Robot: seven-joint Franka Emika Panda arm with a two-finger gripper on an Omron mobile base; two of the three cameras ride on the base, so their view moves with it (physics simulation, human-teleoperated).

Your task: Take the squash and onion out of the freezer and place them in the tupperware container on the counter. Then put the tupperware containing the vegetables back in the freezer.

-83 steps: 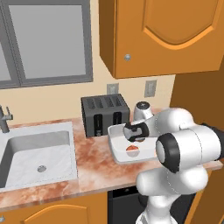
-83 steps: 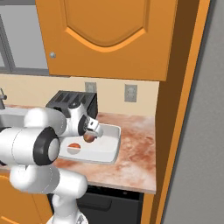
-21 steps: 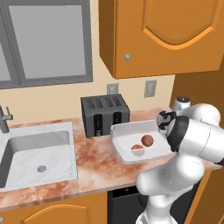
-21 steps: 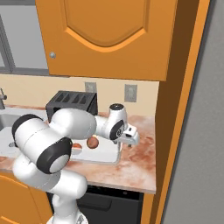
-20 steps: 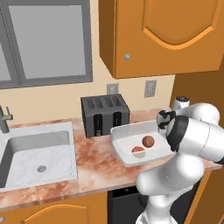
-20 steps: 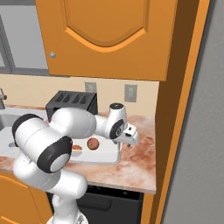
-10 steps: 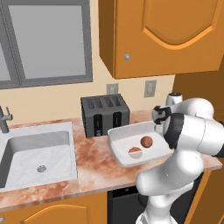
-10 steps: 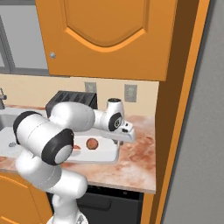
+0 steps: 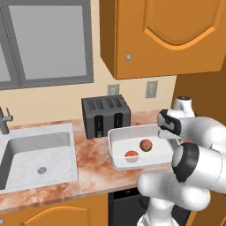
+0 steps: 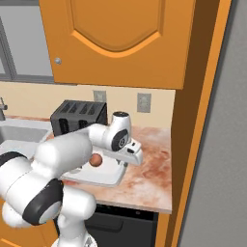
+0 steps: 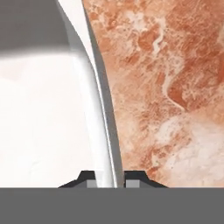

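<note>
The white tupperware container stands on the marbled counter in front of the toaster. Inside it lie a round reddish-brown onion and a flatter orange squash. My gripper hangs over the tub's right end, shut on its rim. In the hand view the thin white rim runs straight down between the dark fingertips, with counter stone to its right. From the right base view the gripper sits at the tub's right end. The grey freezer stands at far right.
A black toaster stands behind the tub, a grey sink lies to the left. Orange upper cabinets hang overhead. A tall orange panel separates counter and freezer. A black dishwasher sits below.
The hand has shifted onto the tub's right rim, and its jaws have gone from open to shut on it. Onion and squash stay inside.
</note>
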